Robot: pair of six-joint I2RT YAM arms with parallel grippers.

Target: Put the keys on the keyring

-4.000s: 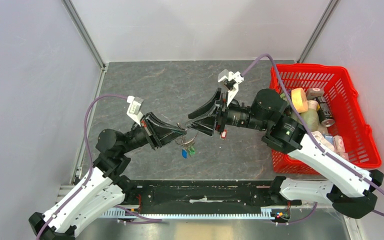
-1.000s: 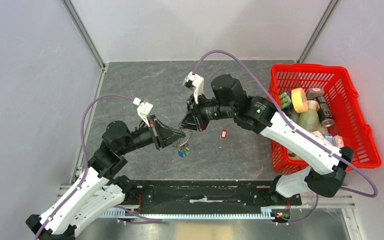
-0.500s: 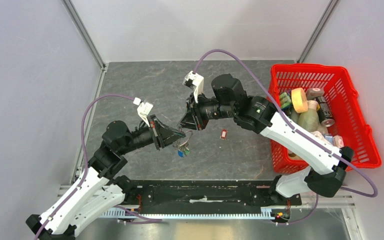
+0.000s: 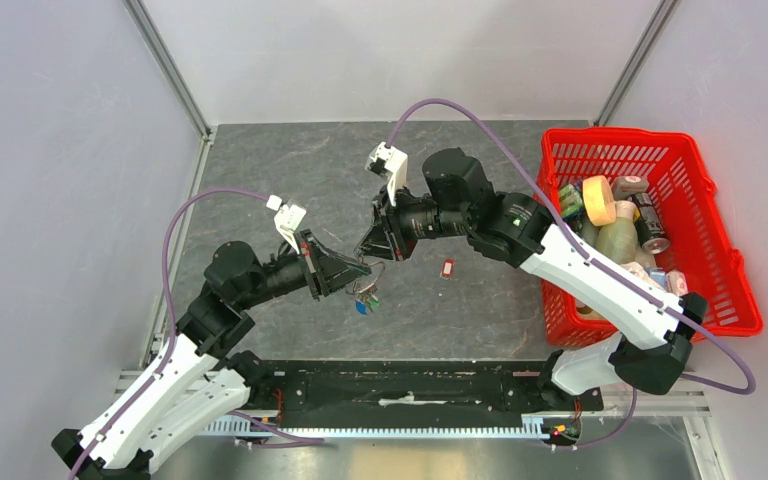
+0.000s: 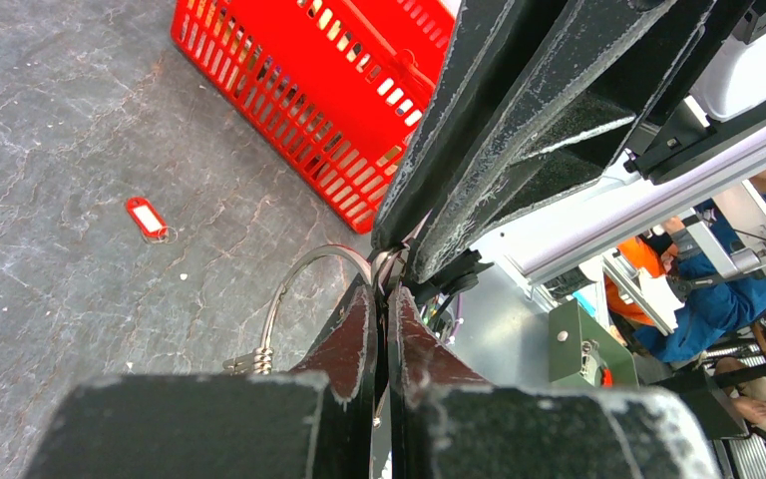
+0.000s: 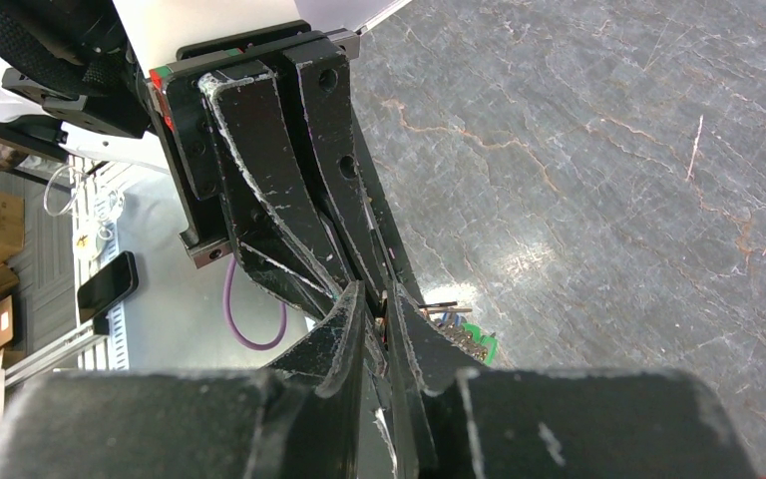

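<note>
Keys (image 4: pixel 365 298): green and blue heads dangling in a bunch under the ring, mid-table, between the arms.
Left gripper (image 4: pixel 358 267): fingers pressed together on the ring's wire, holding it up.
Ring (image 5: pixel 284 284): thin silver loop arcing out beside the left fingertips. It looks light, springy and slick, so pinch the wire itself, not the loose loops.
Right gripper (image 4: pixel 370 250): tip to tip with the left, fingers drawn close. Whether it nips the wire, cannot tell.
Red key (image 4: pixel 447 268): alone on the table, apart. Small and flat, so take it by the plastic head.
Basket (image 4: pixel 650 140): far right, full of clutter.
</note>
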